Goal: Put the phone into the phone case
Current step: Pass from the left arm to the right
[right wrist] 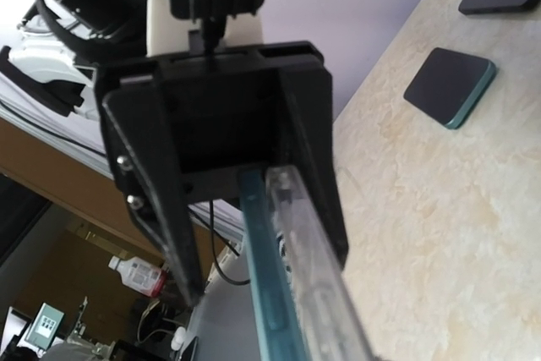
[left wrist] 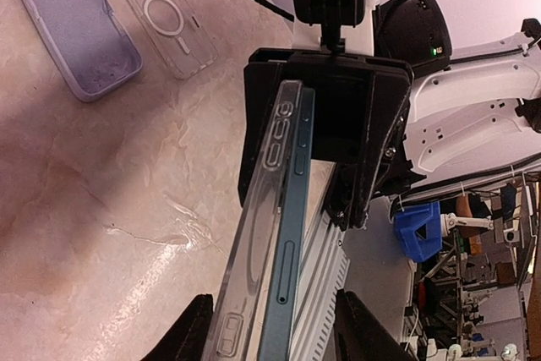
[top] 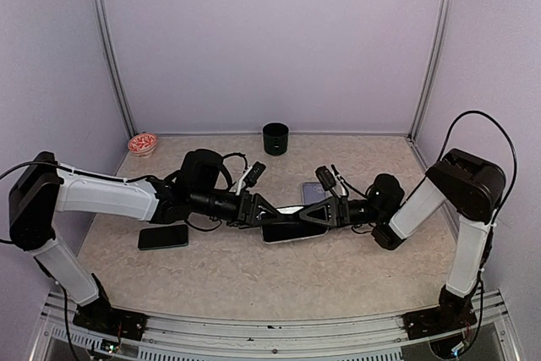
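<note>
One teal phone (left wrist: 292, 234) against one clear plastic case (left wrist: 258, 234), mid-table between left gripper (top: 269, 214) and right gripper (top: 311, 216), both spread wider than it. Farther back, one lilac case (left wrist: 76, 23), one second clear case (left wrist: 165, 19).

Soft, even overhead light is filling the scene, and the arms (top: 110, 196) are casting only faint shadows on the table (top: 254, 281). In the left wrist view, a glare streak is crossing the table. In the right wrist view, the clear case (right wrist: 317, 293), close to the lens, is showing soft focus, and the upper left corner is washing out.
</note>
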